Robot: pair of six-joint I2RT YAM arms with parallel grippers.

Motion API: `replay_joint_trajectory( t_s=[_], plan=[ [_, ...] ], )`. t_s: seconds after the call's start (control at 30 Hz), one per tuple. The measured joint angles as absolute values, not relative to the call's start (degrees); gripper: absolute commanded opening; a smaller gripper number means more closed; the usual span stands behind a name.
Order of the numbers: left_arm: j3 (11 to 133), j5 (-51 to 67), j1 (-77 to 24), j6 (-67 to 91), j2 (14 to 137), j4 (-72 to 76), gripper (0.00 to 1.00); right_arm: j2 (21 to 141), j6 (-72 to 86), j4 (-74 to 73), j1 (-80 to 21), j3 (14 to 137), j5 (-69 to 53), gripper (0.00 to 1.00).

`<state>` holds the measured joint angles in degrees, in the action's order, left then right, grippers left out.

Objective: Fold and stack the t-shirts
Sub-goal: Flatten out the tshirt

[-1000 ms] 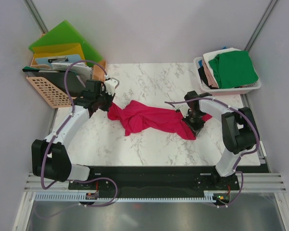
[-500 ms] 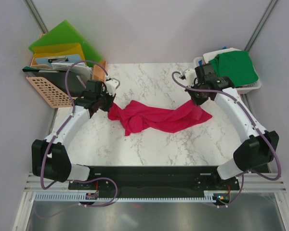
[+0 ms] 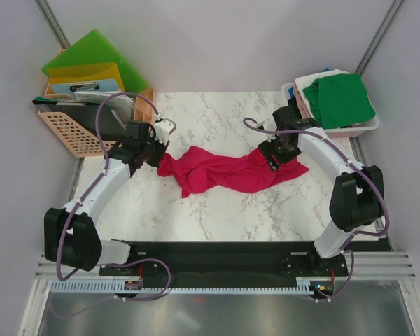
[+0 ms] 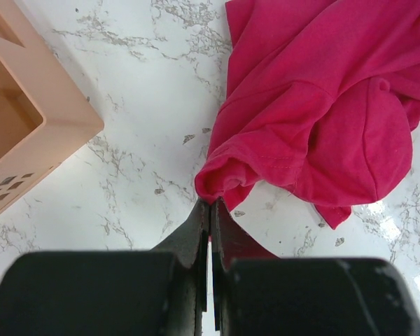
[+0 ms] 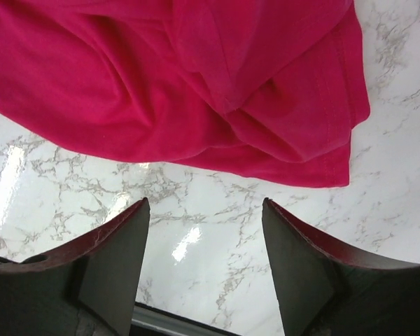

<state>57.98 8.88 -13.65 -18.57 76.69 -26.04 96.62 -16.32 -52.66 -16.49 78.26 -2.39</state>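
Left pincer [image 4: 210,204] [image 3: 156,145]: jaws fully together, tips clamped on the rolled hem at the left end of the crimson-pink cloth t-shirt [image 4: 315,105]; only a small bit of fabric is caught. Right pincer [image 5: 206,203] [image 3: 280,150]: jaws wide apart, nothing between them. The wrist view shows bare marble between the fingers, with the shirt's right-hand hem just beyond the tips and not touching them. The crimson-pink cloth t-shirt [image 3: 224,173] [image 5: 196,77] lies unfolded and bunched in a long, wrinkled band across the middle of the white marble-pattern tabletop [image 3: 217,217]. It runs from the left pincer to under the right pincer, with a loose flap hanging toward the near edge on the left half. Both arms reach in from the near edge, one at each end of the shirt. Left of the left pincer, near the tabletop's far-left corner: a peach perforated plastic basket [image 3: 66,133] [image 4: 28,119]. A green plastic folder [image 3: 91,52] and a yellow plastic folder [image 3: 84,72] are propped inside it. Far-right corner: a white plastic tub [image 3: 367,127] holding a pile of shirts. A green t-shirt [image 3: 339,98] is on top, with beige-pink [image 3: 304,101] and black [image 3: 294,110] edges showing beneath, well apart from the crimson one.
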Motion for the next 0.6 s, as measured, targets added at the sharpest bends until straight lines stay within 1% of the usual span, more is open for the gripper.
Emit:
replay_joint_trajectory(
  t_s=[0.27,0.43,0.6],
  plan=[
    [58.0,9.0,-14.4,-18.6,76.7,-26.0,0.02,98.3,-15.3,-46.1,-16.5,77.1,-2.2,0.69],
    [58.0,8.9,-14.6,-18.6,76.7,-26.0,0.02,106.6,-13.6,-44.0,-16.5,80.3,-3.4,0.63],
    [58.0,8.8,-14.6,-18.6,76.7,-26.0,0.02,113.4,-12.2,-42.5,-16.3,83.3,-3.6,0.63]
  ],
)
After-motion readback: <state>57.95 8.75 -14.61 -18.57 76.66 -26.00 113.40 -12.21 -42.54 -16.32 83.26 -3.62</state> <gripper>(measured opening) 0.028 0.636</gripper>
